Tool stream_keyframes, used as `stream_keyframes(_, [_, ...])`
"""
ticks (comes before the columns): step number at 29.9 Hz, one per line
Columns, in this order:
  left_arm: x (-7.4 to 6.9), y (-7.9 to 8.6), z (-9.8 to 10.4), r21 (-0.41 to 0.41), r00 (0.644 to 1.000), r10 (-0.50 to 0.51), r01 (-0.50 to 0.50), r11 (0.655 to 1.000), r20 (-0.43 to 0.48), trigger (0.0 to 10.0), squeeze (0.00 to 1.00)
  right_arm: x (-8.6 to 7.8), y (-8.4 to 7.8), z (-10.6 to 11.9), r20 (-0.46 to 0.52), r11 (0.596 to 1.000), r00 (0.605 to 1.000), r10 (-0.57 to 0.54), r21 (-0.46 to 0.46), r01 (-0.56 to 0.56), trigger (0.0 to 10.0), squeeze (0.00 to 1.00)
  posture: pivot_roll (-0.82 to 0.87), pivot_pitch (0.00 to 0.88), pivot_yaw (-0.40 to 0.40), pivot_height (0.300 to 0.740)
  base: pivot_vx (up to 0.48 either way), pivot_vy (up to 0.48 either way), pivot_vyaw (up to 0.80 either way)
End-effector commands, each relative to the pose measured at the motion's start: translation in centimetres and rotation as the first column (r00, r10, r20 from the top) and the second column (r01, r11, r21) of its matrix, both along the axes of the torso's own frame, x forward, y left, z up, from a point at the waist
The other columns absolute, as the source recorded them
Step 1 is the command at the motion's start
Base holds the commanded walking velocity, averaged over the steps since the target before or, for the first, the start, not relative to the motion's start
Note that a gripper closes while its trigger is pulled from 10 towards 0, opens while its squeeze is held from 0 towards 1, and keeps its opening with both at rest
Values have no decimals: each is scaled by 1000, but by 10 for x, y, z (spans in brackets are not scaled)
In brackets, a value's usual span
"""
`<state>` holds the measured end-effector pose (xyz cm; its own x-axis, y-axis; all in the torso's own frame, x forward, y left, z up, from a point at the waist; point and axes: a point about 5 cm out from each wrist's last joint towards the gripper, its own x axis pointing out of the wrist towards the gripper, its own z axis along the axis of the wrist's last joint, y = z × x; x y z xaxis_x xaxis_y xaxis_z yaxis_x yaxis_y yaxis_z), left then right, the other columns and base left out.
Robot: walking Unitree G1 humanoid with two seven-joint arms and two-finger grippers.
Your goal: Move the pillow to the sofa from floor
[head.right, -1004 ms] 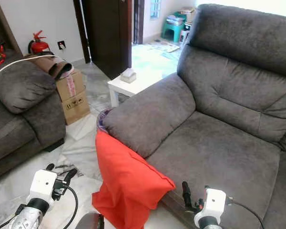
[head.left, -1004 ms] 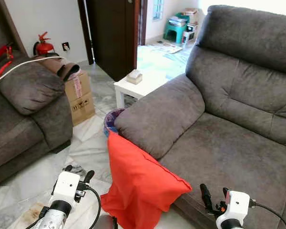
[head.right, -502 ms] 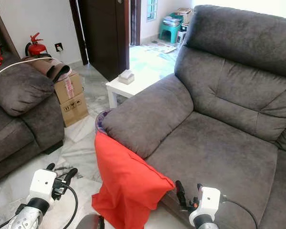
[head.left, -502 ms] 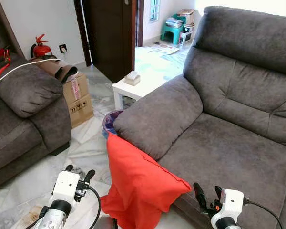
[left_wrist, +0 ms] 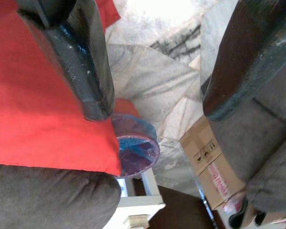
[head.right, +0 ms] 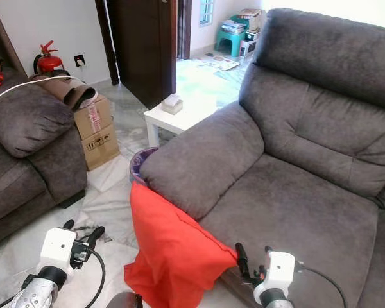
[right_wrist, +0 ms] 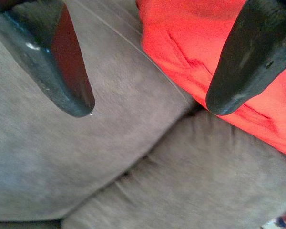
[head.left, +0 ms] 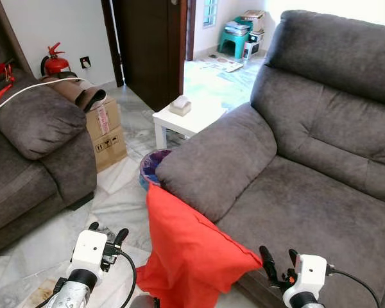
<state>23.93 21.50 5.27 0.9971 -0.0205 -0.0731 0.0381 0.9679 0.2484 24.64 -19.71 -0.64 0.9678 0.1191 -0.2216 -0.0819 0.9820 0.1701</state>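
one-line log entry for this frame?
pillow: on floor, leaning on sofa | left gripper: open, beside pillow | right gripper: open, by sofa front

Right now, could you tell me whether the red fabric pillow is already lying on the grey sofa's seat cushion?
No, the red fabric pillow stands on the floor, leaning against the grey sofa's armrest.

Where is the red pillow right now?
In the left eye view the red pillow stands on the floor, leaning against the grey sofa's armrest, between the left hand and right hand.

Silver arms, white wrist housings, black fingers [head.left: 120, 236], cables.
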Motion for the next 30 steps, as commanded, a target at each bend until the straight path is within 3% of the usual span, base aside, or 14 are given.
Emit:
stream_keyframes(1, [1, -5, 0, -13, 1000, -12, 12, 1000, 3, 10000, 0, -5, -4, -3, -12, 1000, 1000, -9, -10, 9, 10000, 0, 123, 86, -10, 635, 0, 0, 513])
stream_keyframes(6, [0, -6, -1, -23, 1000, -18, 18, 1000, -4, 10000, 0, -4, -7, -1, -7, 1000, 1000, -18, -13, 18, 10000, 0, 122, 85, -10, 635, 0, 0, 766])
stream_keyframes(11, [0, -6, -1, -17, 1000, -18, 18, 1000, -3, 10000, 0, -1, -14, -1, -17, 999, 999, -43, 11, 43, 10000, 0, 121, 85, -10, 635, 0, 0, 0])
stream_keyframes(18, [-3, -8, -9, -9, 997, -63, 62, 998, -45, 10000, 0, 6, -9, -1, -55, 999, 998, 22, -31, -23, 10000, 0, 126, 83, -12, 635, 0, 0, 0])
stream_keyframes(22, [-16, 12, -25, 96, 994, 0, 11, 995, -110, 10000, 0, 9, -7, -2, -74, 998, 997, 33, -42, -36, 10000, 0, 121, 84, -9, 635, 0, 0, 0])
stream_keyframes(23, [-21, 28, -26, 109, 990, 85, -73, 991, -111, 10000, 0, 11, -8, -1, -76, 999, 997, 24, -37, -27, 10000, 0, 130, 83, -8, 635, 0, 0, 0])
stream_keyframes(25, [-25, 42, -26, 121, 981, 156, -142, 982, -114, 10000, 0, 13, -10, -1, -78, 999, 997, 18, -34, -21, 10000, 0, 147, 86, -9, 635, 0, 0, 0])
stream_keyframes(30, [-33, 51, -28, 152, 976, 180, -160, 975, -126, 10000, 0, 19, -7, 1, -89, 999, 995, 41, -32, -44, 10000, 0, 154, 93, -13, 635, 0, 0, 0])
